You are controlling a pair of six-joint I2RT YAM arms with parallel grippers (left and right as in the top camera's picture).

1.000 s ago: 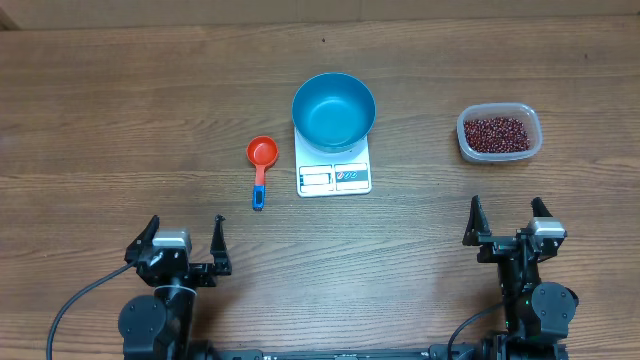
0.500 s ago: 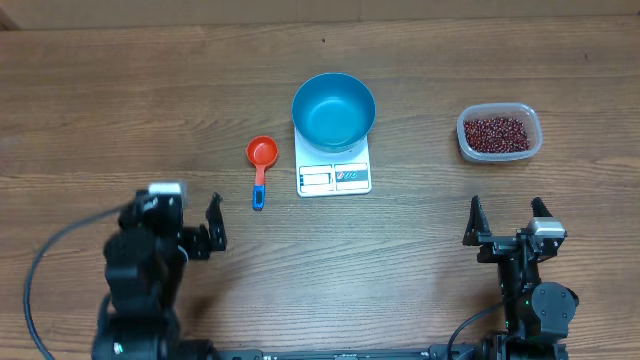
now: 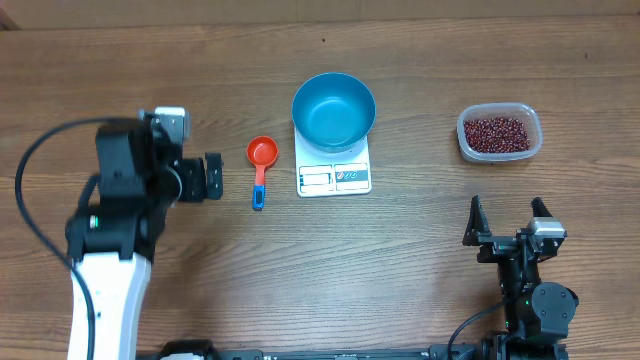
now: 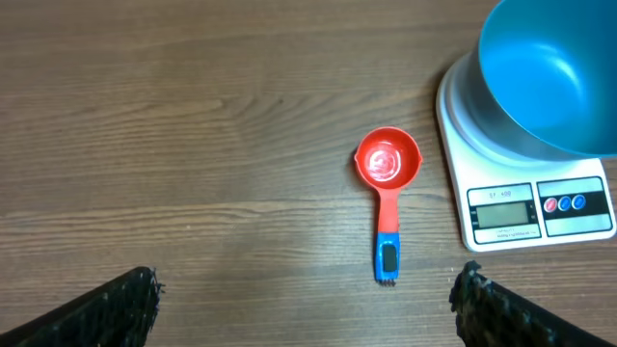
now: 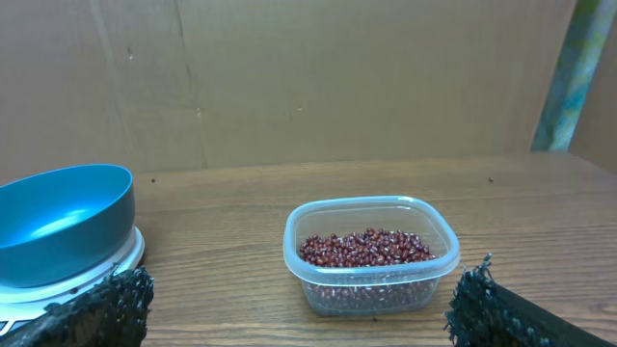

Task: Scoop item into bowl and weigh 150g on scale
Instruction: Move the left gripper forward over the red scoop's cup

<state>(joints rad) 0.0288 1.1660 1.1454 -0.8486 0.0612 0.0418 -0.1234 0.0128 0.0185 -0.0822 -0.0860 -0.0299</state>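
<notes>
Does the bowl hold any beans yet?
No, the bowl on the scale is empty; the beans sit in the tub.

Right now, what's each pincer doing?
Left pincer: open, holding nothing.
Right pincer: open, holding nothing.

Each arm ends in a black two-pronged tool, the left tool [image 3: 214, 177] and the right tool [image 3: 506, 204], with rough-textured fingers [image 4: 111, 310]. The left arm [image 3: 108, 275] has a white lower link. A black cable [image 3: 28, 190] loops from it.
</notes>
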